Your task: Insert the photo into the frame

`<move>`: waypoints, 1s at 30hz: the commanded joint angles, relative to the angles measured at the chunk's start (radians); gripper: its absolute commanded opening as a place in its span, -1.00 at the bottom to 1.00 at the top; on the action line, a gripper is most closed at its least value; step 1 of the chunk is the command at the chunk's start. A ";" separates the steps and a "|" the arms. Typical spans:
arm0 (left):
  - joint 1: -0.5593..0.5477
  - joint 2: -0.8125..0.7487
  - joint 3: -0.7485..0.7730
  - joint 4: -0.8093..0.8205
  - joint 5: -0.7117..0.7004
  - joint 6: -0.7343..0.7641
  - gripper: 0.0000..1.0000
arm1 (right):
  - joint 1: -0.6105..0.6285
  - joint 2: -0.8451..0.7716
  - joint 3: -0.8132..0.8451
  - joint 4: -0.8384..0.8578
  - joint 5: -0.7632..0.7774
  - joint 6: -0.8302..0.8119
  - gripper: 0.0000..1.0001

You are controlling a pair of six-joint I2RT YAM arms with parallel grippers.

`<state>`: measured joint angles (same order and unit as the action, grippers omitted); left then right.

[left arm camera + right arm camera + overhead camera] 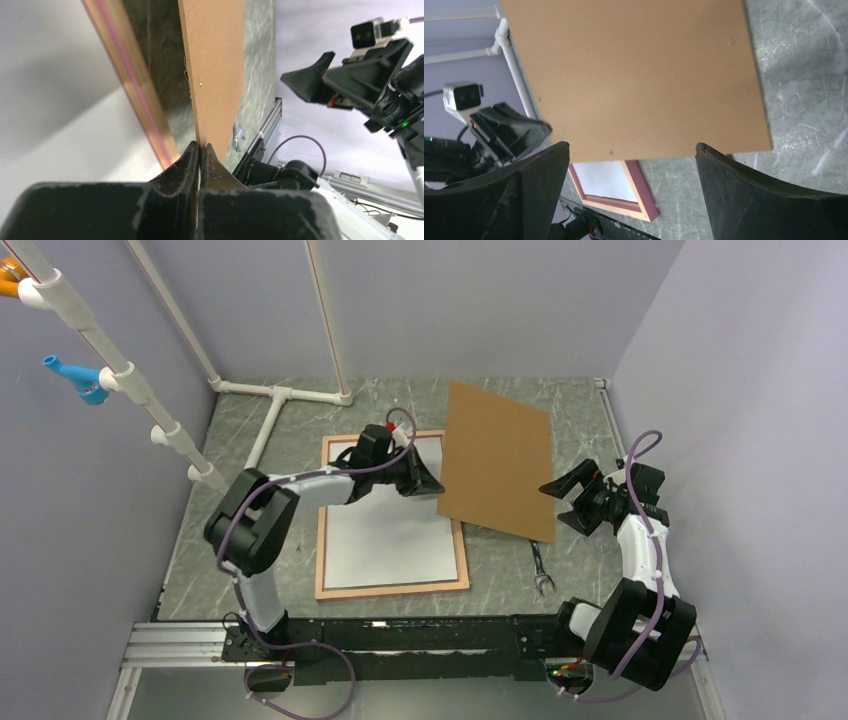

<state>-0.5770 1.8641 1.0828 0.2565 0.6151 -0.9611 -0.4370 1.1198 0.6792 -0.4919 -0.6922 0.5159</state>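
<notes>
Left hand (200, 148) had the backing board (497, 460) pinched by its edge, lifted clear of the frame (390, 587) I guess, right hand (563, 505) wide open beside it.

It looked like a robotics lab, a boxed-in test cell rather than any lived-in room. Plain lavender partition walls (480, 300) closed in a grey marbled tabletop (590, 580). A left arm (262, 522) and a right arm (640, 545), both machines, were bolted to an aluminium rail (170, 645) at the near edge, trailing purple cables (300, 136). A white plastic pipe rig (270, 400) stood behind, a small camera (372, 31) rode each wrist, and a wrench (539, 568) lay loose.
</notes>
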 commanded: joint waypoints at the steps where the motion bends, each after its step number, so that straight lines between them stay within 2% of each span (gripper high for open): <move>1: 0.014 -0.190 -0.101 -0.050 -0.066 0.117 -1.00 | -0.002 0.019 -0.006 0.069 -0.021 0.009 0.96; 7: 0.049 -0.346 -0.305 -0.047 -0.085 0.097 -1.00 | -0.002 0.051 -0.033 0.108 -0.022 0.011 0.96; 12: 0.051 -0.441 -0.387 -0.164 -0.141 0.155 -1.00 | 0.008 0.103 -0.028 0.111 -0.021 -0.007 0.97; 13: 0.051 -0.457 -0.390 -0.202 -0.159 0.174 -0.91 | 0.010 0.114 -0.024 0.109 -0.020 -0.012 0.96; 14: 0.051 -0.472 -0.393 -0.235 -0.180 0.193 -0.72 | 0.013 0.122 -0.021 0.106 -0.017 -0.015 0.96; 15: 0.051 -0.485 -0.392 -0.279 -0.201 0.211 -0.38 | 0.015 0.128 -0.019 0.105 -0.017 -0.019 0.96; 17: 0.051 -0.512 -0.381 -0.358 -0.249 0.249 0.14 | 0.022 0.136 -0.011 0.099 -0.006 -0.024 0.97; 19: 0.051 -0.532 -0.366 -0.427 -0.298 0.284 0.41 | 0.034 0.142 -0.007 0.101 0.002 -0.024 0.96; 20: 0.052 -0.540 -0.357 -0.458 -0.322 0.300 0.48 | 0.046 0.146 -0.003 0.104 0.009 -0.022 0.97; 24: 0.051 -0.563 -0.325 -0.529 -0.384 0.351 0.51 | 0.102 0.174 0.016 0.112 0.043 -0.013 0.97; 30: 0.051 -0.532 -0.303 -0.509 -0.328 0.376 0.41 | 0.196 0.257 0.073 0.108 0.127 -0.025 0.96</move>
<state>-0.5266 1.3304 0.7376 -0.2462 0.2787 -0.6353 -0.2810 1.3357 0.6872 -0.4168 -0.6312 0.5137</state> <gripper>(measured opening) 0.721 0.986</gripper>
